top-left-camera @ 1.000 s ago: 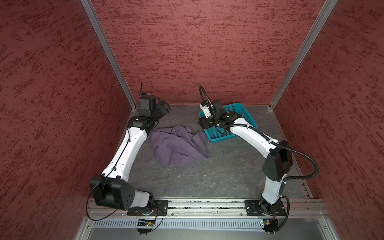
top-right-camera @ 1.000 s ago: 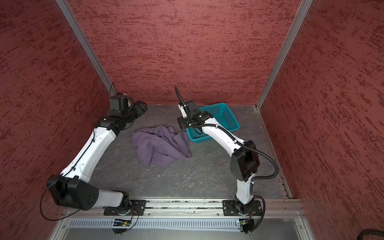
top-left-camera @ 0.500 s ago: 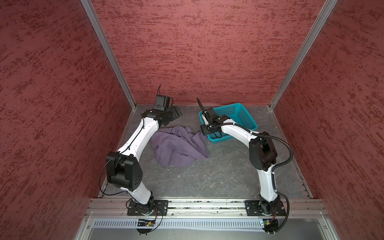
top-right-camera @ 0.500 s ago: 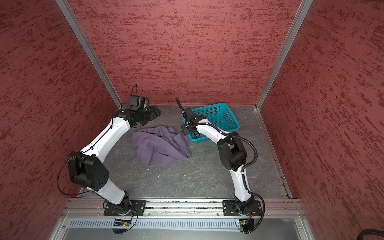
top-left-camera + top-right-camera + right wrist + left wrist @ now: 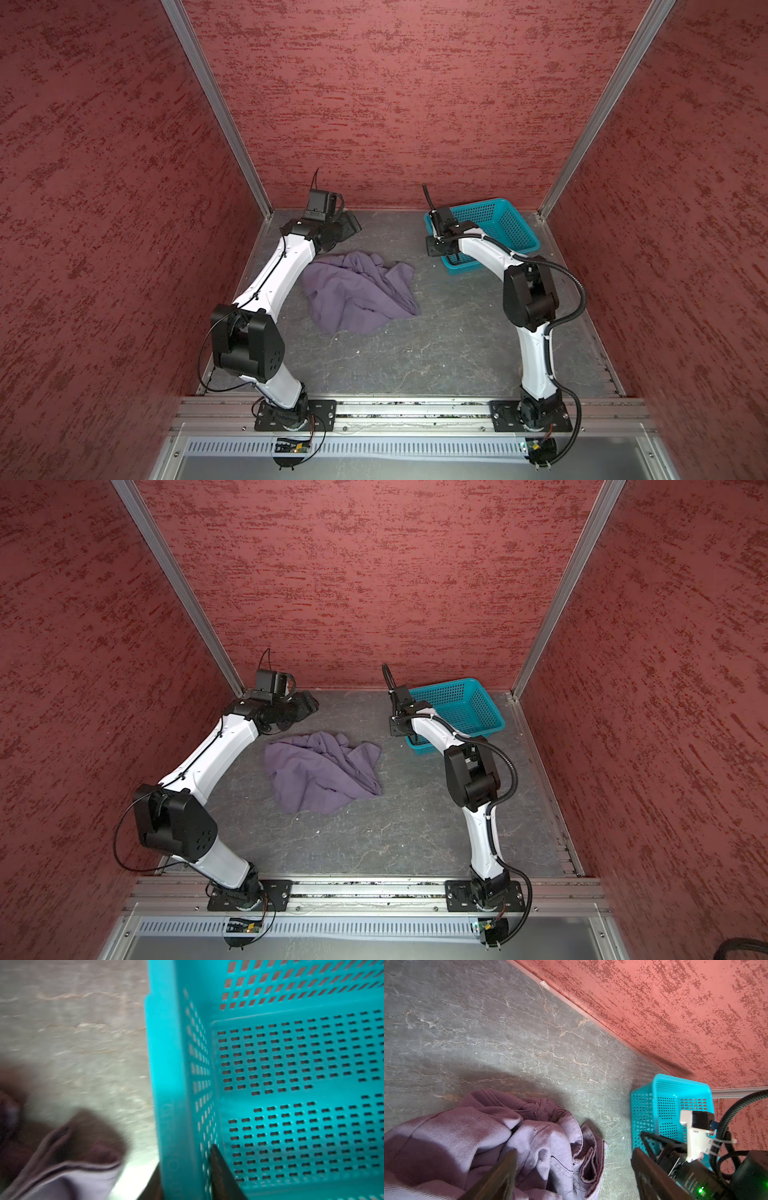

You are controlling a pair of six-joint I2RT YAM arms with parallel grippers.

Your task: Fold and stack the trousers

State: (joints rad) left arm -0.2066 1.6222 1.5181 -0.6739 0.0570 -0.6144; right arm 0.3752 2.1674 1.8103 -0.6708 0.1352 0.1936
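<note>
Two risks noted, biggest first. (1) Right gripper (image 5: 185, 1159) is on the teal basket (image 5: 498, 224), not on the cloth: its fingers straddle the basket's left wall, one inside, one outside, both tight against the plastic, so it reads as pinching that wall. Any pull from here would likely drag or tip the light basket across the grey tabletop (image 5: 415, 353), possibly into the cloth. (2) Left gripper (image 5: 574, 1152), claw spread wide and empty, hangs at the far-left corner just beyond the trousers (image 5: 357, 295). A blind pinch into this heap would probably catch several layers at once and lift a bundle, not an edge. (3) Minor: left forearm (image 5: 282, 270) passes close over the heap's left margin and could snag it on a sweep. Trousers: one muted-purple crumpled mound on the tabletop, left of centre, between the arms, outside the basket and apart from it, touched by neither gripper; not folded, legs not distinguishable in both top views. Left wrist view shows twill weave, a stitched waistband (image 5: 529, 1105) turned up on the far side, a small metal button (image 5: 560, 1114) on it, and a rolled seam edge on the basket side
</note>
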